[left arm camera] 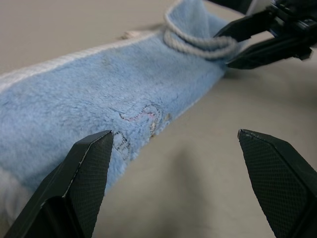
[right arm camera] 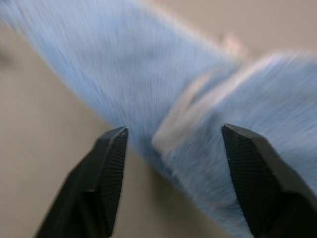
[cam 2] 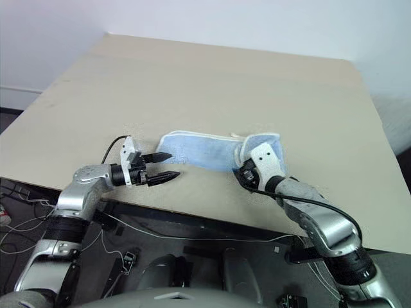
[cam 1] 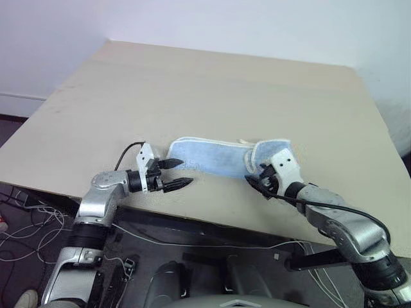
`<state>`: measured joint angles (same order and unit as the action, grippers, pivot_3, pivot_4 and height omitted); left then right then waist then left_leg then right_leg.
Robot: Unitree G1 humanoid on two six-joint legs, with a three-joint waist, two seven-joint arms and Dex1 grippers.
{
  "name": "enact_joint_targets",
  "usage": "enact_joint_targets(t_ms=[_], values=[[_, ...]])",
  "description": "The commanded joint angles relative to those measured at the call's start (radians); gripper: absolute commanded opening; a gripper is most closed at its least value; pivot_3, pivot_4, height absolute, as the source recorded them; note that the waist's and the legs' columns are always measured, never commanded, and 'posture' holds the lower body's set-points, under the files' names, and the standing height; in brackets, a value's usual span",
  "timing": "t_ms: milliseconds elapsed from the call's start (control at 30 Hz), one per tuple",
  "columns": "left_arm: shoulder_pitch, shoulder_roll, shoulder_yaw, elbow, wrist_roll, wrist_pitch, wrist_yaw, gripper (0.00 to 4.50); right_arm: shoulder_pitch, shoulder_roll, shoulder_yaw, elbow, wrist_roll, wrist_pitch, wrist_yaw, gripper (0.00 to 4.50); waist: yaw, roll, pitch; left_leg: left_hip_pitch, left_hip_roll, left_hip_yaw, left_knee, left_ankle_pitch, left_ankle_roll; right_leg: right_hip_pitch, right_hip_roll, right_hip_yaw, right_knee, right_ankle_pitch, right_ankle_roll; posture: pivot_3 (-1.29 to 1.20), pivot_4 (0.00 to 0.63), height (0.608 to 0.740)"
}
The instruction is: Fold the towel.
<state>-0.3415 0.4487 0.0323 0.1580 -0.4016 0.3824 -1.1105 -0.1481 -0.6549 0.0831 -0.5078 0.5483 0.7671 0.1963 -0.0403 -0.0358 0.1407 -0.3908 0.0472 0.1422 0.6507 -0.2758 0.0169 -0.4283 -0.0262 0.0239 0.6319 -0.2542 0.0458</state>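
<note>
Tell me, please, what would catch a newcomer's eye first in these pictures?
The light blue towel stands out first: a long narrow strip with white corded edging, lying near the front edge of the beige table, its right end turned back over itself. The left gripper sits open just off the towel's left end, and the right gripper stands open at the turned-over right end.

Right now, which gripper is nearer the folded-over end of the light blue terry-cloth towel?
Right. The right gripper sits at the folded-over end of the light blue terry-cloth towel, fingers open. The left gripper is at the opposite end, fingers open beside the towel's edge.
</note>
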Motion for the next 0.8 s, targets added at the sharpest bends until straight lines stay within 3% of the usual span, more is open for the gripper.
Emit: enact_joint_targets(t_ms=[33, 133, 367, 533, 800], values=[[0.036, -0.01, 0.085, -0.142, -0.132, 0.181, 0.106, 4.2, -0.002, 0.024, -0.154, -0.055, 0.059, -0.045, 0.046, 3.01, -0.001, 0.0, 0.0, 0.0, 0.0, 0.0, 0.0, 0.0, 0.0, 0.0, 0.0, 0.0, 0.0, 0.001, 0.001, 0.0, 0.15, 0.722], [0.07, -0.032, 0.138, -0.213, -0.208, 0.301, 0.211, 4.2, -0.027, 0.047, -0.203, 0.001, 0.069, -0.052, 0.078, 2.38, -0.002, 0.0, 0.0, 0.001, 0.0, -0.001, 0.0, 0.0, 0.0, 0.001, 0.0, -0.001, 0.0, 0.001, 0.002, 0.0, 0.15, 0.722], [0.15, -0.139, 0.223, -0.36, -0.381, 0.552, 0.479, 4.2, -0.15, 0.15, -0.121, 0.381, -0.09, -0.196, 0.144, 0.03, -0.003, 0.0, 0.0, 0.002, 0.0, -0.001, 0.0, 0.0, -0.001, 0.002, 0.001, -0.001, 0.0, 0.001, 0.002, 0.0, 0.15, 0.722], [0.191, -0.204, 0.238, -0.399, -0.438, 0.665, 0.646, 4.2, -0.16, 0.188, -0.056, 0.567, -0.196, -0.309, 0.22, 0.03, 0.0, 0.001, 0.0, 0.001, -0.001, -0.001, 0.0, 0.001, -0.001, 0.002, 0.001, -0.001, 0.0, 0.001, 0.002, 0.0, 0.15, 0.722], [0.121, -0.379, 0.413, -0.319, -0.626, 0.761, 0.971, 4.35, -0.129, 0.196, -0.134, 0.441, -0.159, -0.32, 0.26, 0.01, 0.001, 0.007, -0.005, 0.003, -0.001, -0.002, 0.0, 0.001, -0.001, 0.003, 0.0, -0.001, 0.0, 0.001, 0.002, 0.0, 0.15, 0.722]])
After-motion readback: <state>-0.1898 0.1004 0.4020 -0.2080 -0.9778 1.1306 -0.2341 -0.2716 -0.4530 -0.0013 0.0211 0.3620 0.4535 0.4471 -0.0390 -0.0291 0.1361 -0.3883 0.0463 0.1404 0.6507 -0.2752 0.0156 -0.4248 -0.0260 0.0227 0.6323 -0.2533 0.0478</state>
